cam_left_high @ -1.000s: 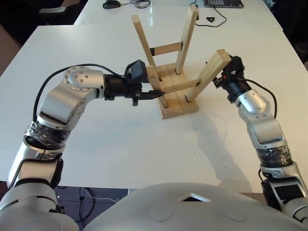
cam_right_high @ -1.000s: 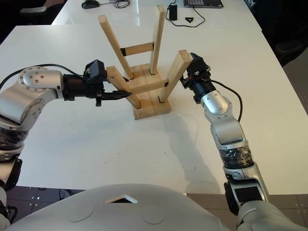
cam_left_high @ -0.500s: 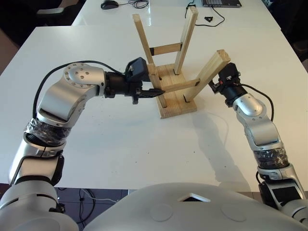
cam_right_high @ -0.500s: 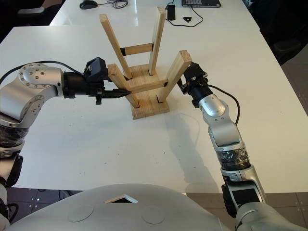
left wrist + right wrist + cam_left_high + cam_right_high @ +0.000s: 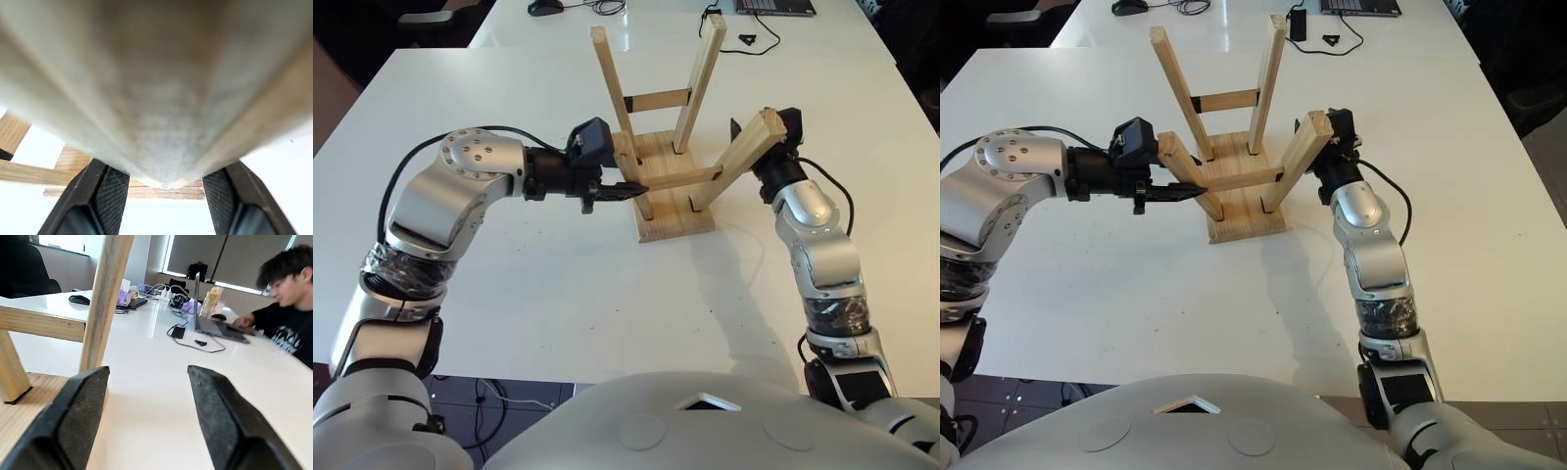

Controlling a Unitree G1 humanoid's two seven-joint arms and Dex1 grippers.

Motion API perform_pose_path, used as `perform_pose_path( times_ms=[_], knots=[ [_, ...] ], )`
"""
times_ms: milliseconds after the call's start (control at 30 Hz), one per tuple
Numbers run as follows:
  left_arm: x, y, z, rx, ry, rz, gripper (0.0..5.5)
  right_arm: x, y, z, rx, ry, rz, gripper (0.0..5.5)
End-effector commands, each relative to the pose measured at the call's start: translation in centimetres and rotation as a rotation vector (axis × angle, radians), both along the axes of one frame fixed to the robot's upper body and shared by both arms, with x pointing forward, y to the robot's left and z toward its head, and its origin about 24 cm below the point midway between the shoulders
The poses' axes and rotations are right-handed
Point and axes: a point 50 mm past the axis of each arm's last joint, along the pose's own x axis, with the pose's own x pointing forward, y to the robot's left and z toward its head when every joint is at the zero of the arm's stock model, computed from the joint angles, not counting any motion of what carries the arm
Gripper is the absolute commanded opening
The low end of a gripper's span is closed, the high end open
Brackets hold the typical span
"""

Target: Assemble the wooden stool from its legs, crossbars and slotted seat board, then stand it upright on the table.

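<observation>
Pale matt wood stool [image 5: 671,181], glossy white table [image 5: 558,284], matt black textured pincer pads [image 5: 83,421]

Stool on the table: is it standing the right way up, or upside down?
Upside down. Its seat board lies flat on the white table, and its legs point upward.

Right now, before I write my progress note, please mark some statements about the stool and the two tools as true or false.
1. The seat board lies flat on the table, its legs pointing up. True.
2. The left tool holds nothing. False: it is shut on the near left leg.
3. The right tool is open and holds nothing. True.
4. Only two legs stand in the seat board. False: four do.
</observation>
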Motion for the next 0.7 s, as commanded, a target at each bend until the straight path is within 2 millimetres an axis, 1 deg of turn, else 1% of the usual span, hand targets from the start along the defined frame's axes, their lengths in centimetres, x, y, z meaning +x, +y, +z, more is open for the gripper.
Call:
perform_pose_path(
  times_ms=[33,67,100,167,200,233,300,367,433,467,500,533,567,600,633,667,700],
  knots=[
    [-0.6,-0.9,-4.4,0.100,0.191,0.038,2.05,-4.5,8.9,5.5,0.323,-0.064,0.567,2.92],
    [-0.7,-1.0,-4.4,0.097,0.191,0.036,2.05,-3.7,8.1,4.9,0.285,-0.049,0.510,2.92],
    [-0.7,-1.0,-4.4,0.095,0.190,0.035,2.05,-2.6,6.8,3.9,0.219,-0.030,0.413,2.92],
    [-0.8,-1.0,-4.5,0.094,0.191,0.037,2.05,-0.4,3.1,1.6,0.088,0.009,0.191,2.92],
    [-0.8,-1.0,-4.5,0.094,0.190,0.039,2.05,0.2,1.3,0.8,0.045,0.024,0.095,2.92],
    [-0.8,-0.9,-4.6,0.095,0.190,0.043,2.05,0.8,-1.0,0.0,0.005,0.037,-0.015,2.92],
    [-0.7,-0.8,-4.6,0.097,0.189,0.052,2.05,1.4,-5.5,-1.0,-0.069,0.046,-0.215,2.92],
    [-0.7,-0.7,-4.7,0.099,0.188,0.062,2.05,1.4,-9.3,-1.4,-0.149,0.034,-0.366,2.92],
    [-0.7,-0.6,-4.7,0.100,0.188,0.069,2.05,1.2,-12.1,-1.6,-0.201,0.020,-0.473,2.92],
    [-0.7,-0.5,-4.7,0.101,0.188,0.071,2.05,1.0,-13.0,-1.5,-0.226,0.008,-0.512,2.92],
    [-0.7,-0.5,-4.8,0.102,0.188,0.074,2.05,0.9,-13.4,-1.5,-0.236,-0.003,-0.535,2.92],
    [-0.7,-0.5,-4.8,0.103,0.188,0.076,2.05,0.9,-13.4,-1.4,-0.237,-0.013,-0.540,2.92],
    [-0.7,-0.4,-4.8,0.103,0.187,0.078,2.05,1.0,-12.8,-1.4,-0.236,-0.024,-0.524,2.92],
    [-0.7,-0.4,-4.8,0.104,0.187,0.080,2.05,1.2,-11.6,-1.4,-0.226,-0.033,-0.481,2.92],
    [-0.7,-0.4,-4.9,0.105,0.187,0.081,2.05,1.3,-9.9,-1.4,-0.191,-0.035,-0.410,2.92],
    [-0.6,-0.4,-4.9,0.106,0.187,0.083,2.05,1.4,-7.7,-1.3,-0.138,-0.029,-0.310,2.92],
    [-0.6,-0.4,-5.0,0.108,0.187,0.083,2.05,1.1,-4.2,-0.8,-0.043,-0.027,-0.159,2.92]
  ],
)
